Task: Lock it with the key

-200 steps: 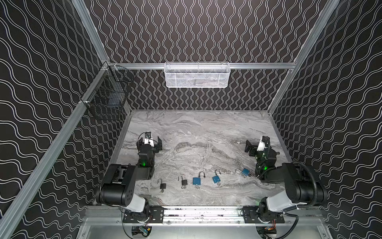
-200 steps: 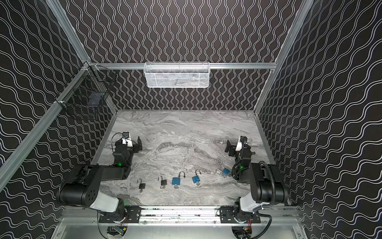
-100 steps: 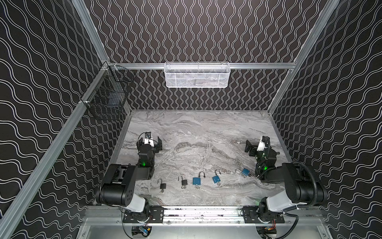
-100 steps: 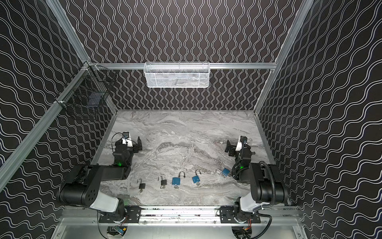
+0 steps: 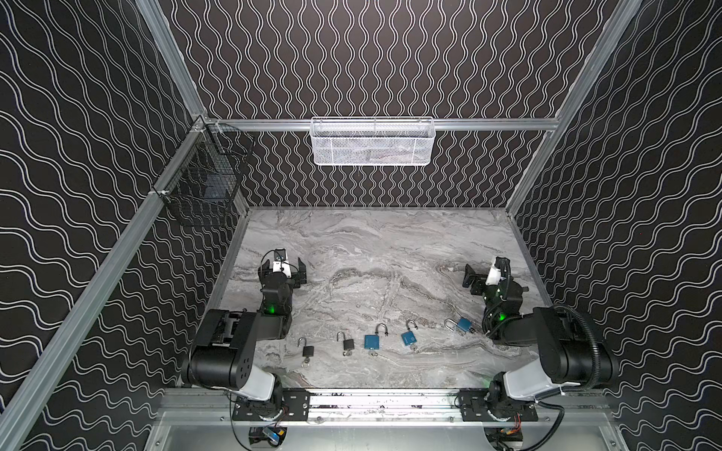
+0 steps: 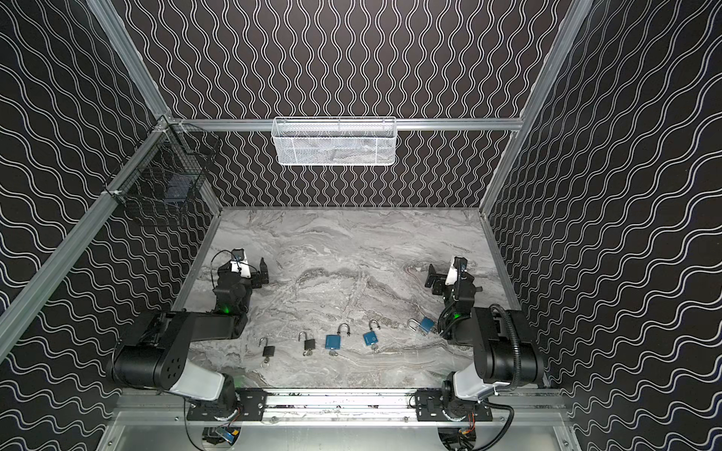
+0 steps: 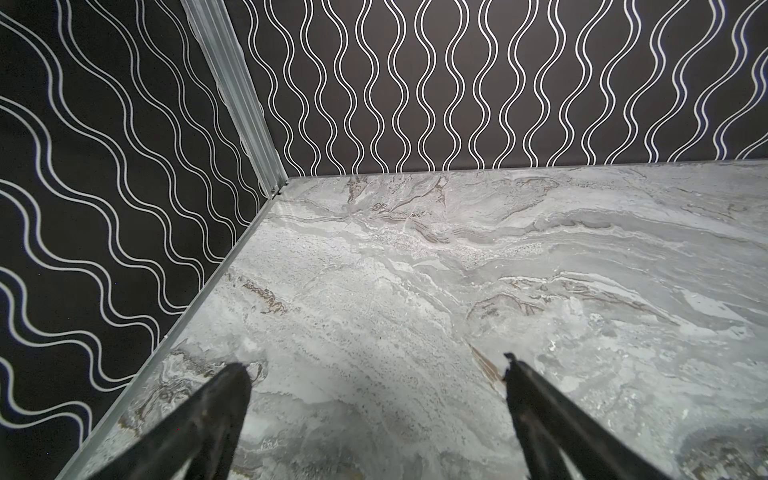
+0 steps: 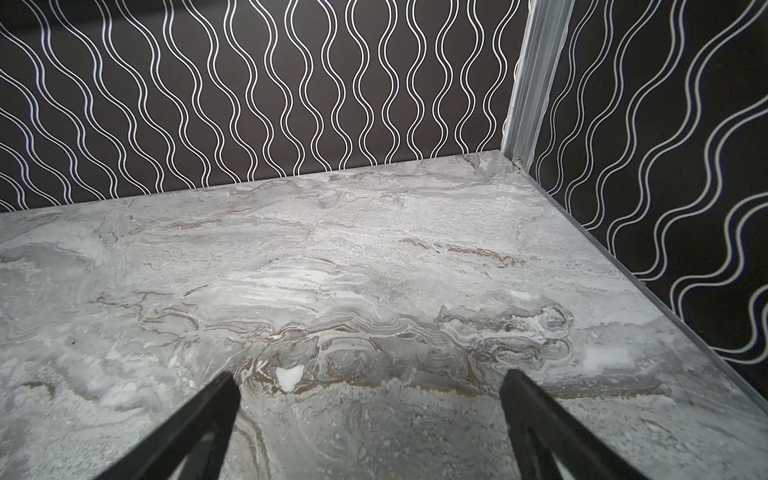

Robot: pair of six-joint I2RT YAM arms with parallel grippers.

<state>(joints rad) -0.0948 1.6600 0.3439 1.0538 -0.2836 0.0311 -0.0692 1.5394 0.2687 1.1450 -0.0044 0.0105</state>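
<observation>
**Five padlocks in a row, both hands wide open and well away from them**

Top views: Five padlocks lie in a row near the front edge of the marble table [image 5: 371, 254]. From the left arm's side come the outer black padlock [image 5: 307, 350], the inner black padlock [image 5: 348, 344], the large blue padlock [image 5: 373, 341], the middle blue padlock [image 5: 408, 338] and the tilted blue padlock [image 5: 463, 325]. The last lies just beside the right arm's elbow. Each has a steel shackle, pointing left on the tilted blue padlock and away from the front edge on the others. Small silver keys [image 5: 372, 354] show at the bottom of the bodies, but they are too small to tell whether they are seated.

The same row appears in both top views, from the outer black padlock [image 6: 268, 350] to the tilted blue padlock [image 6: 426, 324]. A white mesh basket [image 5: 371, 142] hangs on the back rail, and I cannot tell what it holds. A black wire basket [image 5: 203, 183] on the left rail holds a dark flat item I cannot identify.

Both arms are folded low. The left hand [image 5: 284, 273] and right hand [image 5: 488, 275] point toward the back wall, well behind the padlocks.

Left wrist: The left hand [image 7: 374, 374] has its fingers spread wide over bare marble near the left back corner, gripping nothing.

Right wrist: The right hand [image 8: 368, 380] is likewise spread wide and empty, facing the right back corner.
</observation>
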